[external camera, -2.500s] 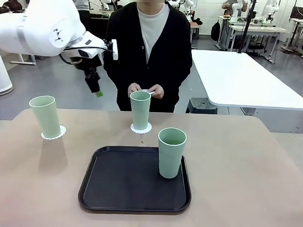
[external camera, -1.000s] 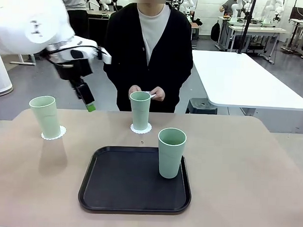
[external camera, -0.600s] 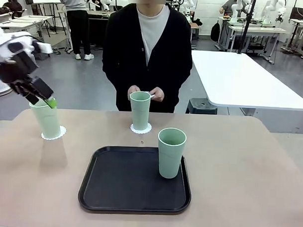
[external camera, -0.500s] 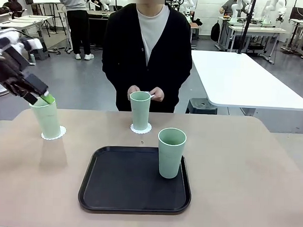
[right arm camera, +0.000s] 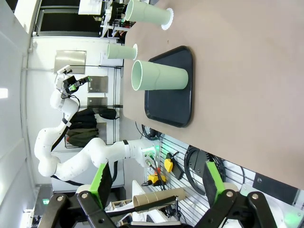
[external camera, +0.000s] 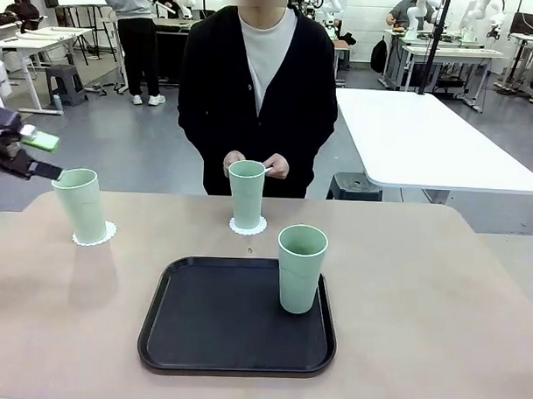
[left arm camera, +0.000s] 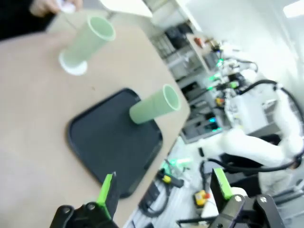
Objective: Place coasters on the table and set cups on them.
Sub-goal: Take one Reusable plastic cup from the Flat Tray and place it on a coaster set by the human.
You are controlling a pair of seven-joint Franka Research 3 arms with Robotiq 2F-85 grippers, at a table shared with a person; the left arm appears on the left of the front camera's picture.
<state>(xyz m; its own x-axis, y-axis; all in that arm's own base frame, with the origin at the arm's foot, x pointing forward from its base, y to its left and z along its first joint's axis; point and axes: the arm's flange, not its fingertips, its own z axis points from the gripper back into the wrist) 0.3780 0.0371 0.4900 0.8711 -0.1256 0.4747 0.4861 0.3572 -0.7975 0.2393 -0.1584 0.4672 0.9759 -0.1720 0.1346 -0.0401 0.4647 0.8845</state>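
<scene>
Tall, tapered, matte mint-green plastic cups [external camera: 247, 193] stood on lacy white paper coasters [external camera: 248, 226] at ten and twelve o'clock, a third on the black tray [external camera: 210, 324]. The left gripper [external camera: 44, 155] and right gripper [right arm camera: 157, 180] gaped wide, empty.

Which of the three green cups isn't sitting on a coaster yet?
The cup on the black tray; the left cup and middle cup each stand on white coasters.

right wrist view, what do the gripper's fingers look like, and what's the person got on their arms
The right gripper has black angular fingers faced with bright green pads, on a black body with round bolts. The person's arms are in long black cardigan sleeves over a white top.
</scene>
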